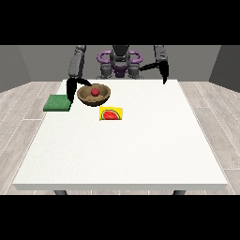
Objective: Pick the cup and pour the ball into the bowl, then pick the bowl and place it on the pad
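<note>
A brown bowl (94,97) sits towards the table's back left with a red ball (95,92) inside it. The hand at the view's left (71,90) is at the bowl's left rim, with one finger reaching over the rim and the others hanging down outside it. A green pad (57,102) lies flat just left of the bowl, under that hand. The hand at the view's right (164,75) hangs over the table's back edge with one finger pointing down and the other jutting out sideways towards the middle, holding nothing. No cup shows.
A yellow card with a watermelon picture (111,114) lies just in front of the bowl. The white table (126,150) stretches wide towards the camera, with its edges at left, right and front.
</note>
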